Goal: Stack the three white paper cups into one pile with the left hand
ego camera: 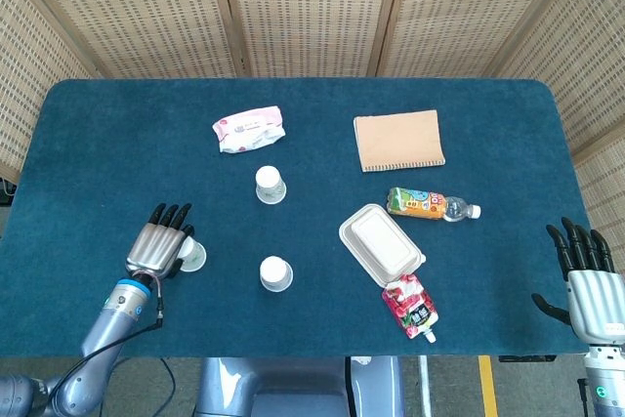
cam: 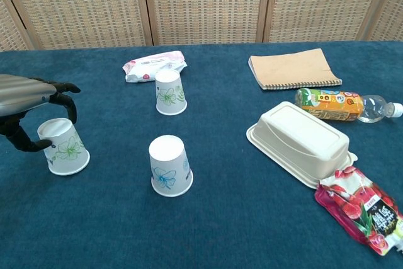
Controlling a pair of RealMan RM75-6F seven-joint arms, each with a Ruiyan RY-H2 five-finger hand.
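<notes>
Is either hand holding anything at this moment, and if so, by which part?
The left hand has its fingers curled around the upper part of the nearest upside-down paper cup; whether the grip has closed cannot be told. The right hand holds nothing.

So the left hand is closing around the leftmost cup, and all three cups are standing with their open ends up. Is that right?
Not quite. The left hand is at the leftmost cup, but the chest view shows all three cups upside down, rims on the table: that one, the front cup and the far cup.
</notes>
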